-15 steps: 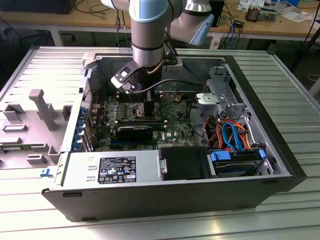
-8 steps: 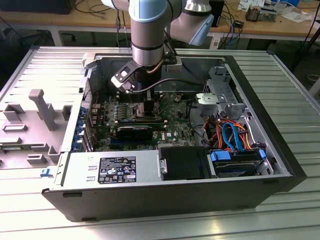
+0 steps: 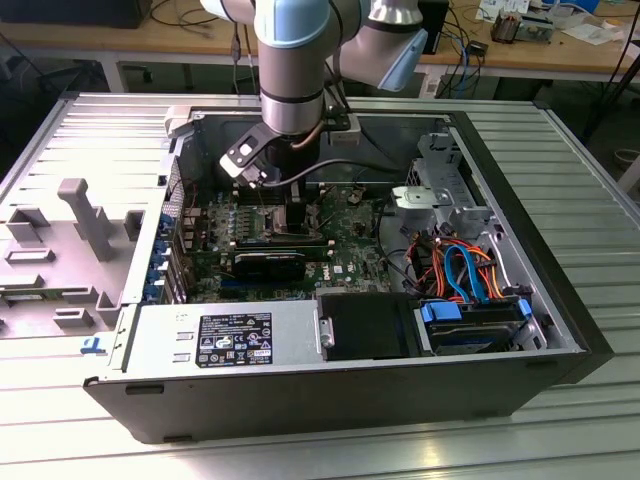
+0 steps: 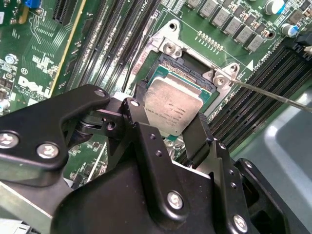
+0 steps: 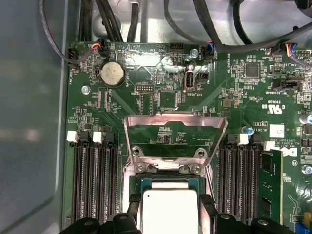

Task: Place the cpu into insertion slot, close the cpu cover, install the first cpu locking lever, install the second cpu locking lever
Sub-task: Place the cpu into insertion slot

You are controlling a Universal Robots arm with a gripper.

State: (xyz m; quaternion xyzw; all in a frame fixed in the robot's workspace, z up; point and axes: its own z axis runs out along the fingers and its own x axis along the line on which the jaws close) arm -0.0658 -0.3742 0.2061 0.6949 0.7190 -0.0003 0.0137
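Gripped the cpu (image 4: 171, 105) by two opposite edges, gripper (image 4: 168, 121) drawn in to chip width, black fingers (image 4: 199, 132) pressed on the sides only. Probably done to keep the flat top and the contact face untouched and the chip level. Hung it right over the slot (image 4: 181, 62), square to the rim; could not tell whether seated or just clear.

Left the cover (image 5: 175, 118) swung up on its hinge in the first wrist view: a thin silver frame with a large square window, standing behind the slot so as to leave the way down open. Left a lever (image 4: 273, 95) undone too, a thin steel wire angled out from a socket corner in the second wrist view.

Matte silver-grey metal on the chip top, green edge beneath. Dark recess and bright metal rim for the slot. Glossy green board (image 5: 161, 97) around, with long black ribbed memory slots (image 5: 95, 180) on both sides. Worked inside an open case (image 3: 330, 400) laid on a ribbed metal surface (image 3: 590, 170).
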